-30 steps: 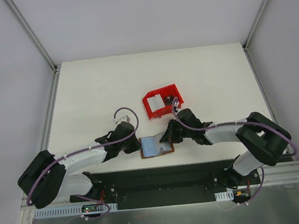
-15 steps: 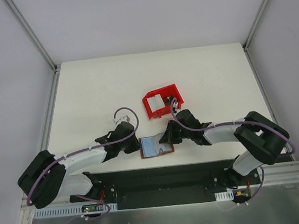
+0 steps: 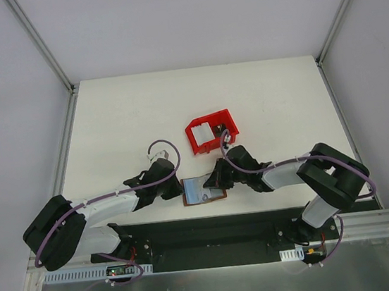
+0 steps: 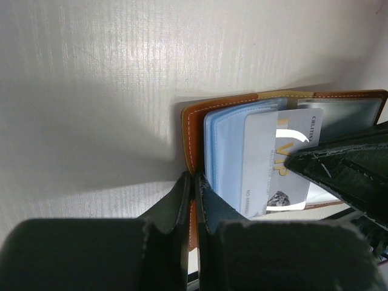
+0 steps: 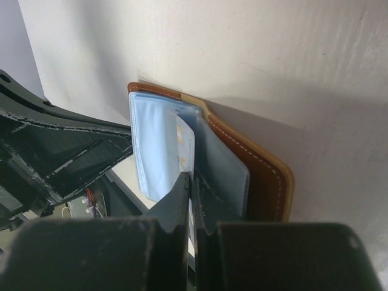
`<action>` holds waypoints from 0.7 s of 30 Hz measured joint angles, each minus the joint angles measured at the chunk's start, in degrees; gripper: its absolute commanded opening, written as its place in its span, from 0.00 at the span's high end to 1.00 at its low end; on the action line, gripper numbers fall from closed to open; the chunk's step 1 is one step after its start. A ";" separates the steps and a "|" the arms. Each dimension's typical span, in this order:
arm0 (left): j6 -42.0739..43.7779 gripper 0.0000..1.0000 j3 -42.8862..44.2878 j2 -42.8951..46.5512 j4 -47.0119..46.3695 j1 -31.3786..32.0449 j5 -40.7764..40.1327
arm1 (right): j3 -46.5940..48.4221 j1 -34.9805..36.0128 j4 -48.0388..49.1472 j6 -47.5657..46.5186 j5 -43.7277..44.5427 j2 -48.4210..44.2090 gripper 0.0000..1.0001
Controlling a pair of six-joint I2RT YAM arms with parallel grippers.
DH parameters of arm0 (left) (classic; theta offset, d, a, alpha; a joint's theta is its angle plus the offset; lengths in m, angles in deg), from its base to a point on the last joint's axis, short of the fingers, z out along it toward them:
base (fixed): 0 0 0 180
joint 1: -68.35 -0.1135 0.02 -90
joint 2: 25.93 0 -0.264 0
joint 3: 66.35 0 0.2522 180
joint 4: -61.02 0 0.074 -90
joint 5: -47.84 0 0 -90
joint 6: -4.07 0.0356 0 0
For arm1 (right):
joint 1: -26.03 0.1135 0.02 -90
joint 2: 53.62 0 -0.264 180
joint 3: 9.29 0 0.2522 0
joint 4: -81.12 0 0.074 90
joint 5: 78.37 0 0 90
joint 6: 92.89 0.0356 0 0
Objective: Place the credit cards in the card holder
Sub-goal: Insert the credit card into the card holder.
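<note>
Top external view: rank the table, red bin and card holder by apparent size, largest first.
1. table
2. red bin
3. card holder, partly covered, so its gap to the bin is unsure

The table [image 3: 120, 119] is a white, faintly grained board. Two things lie directly on it. The card holder [image 3: 201, 189] lies flat and open between the two claws. Its brown left edge sits at the tips of the left gripper [image 3: 180, 190] and its right side under the tips of the right gripper [image 3: 213, 182]. Its pale blue sleeves face up (a whitish credit card [image 4: 273, 163] sits partway in them). The red bin [image 3: 211, 132] stands on the board just beyond the right gripper, on the side away from the arm bases, apart from the holder. Bare white board spreads beyond both claws and outward from the left gripper.
</note>
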State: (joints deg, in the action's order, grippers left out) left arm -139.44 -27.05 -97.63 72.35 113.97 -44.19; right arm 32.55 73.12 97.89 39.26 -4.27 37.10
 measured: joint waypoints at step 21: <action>-0.11 1.00 -0.68 0.02 -1.88 0.02 0.39 | 3.50 2.45 -13.60 -2.86 7.06 -4.63 0.62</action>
State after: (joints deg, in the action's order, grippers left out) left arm -139.55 -27.72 -97.61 70.47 114.00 -43.79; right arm 36.04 75.57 84.29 36.40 2.79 32.46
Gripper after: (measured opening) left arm 0.008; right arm 0.373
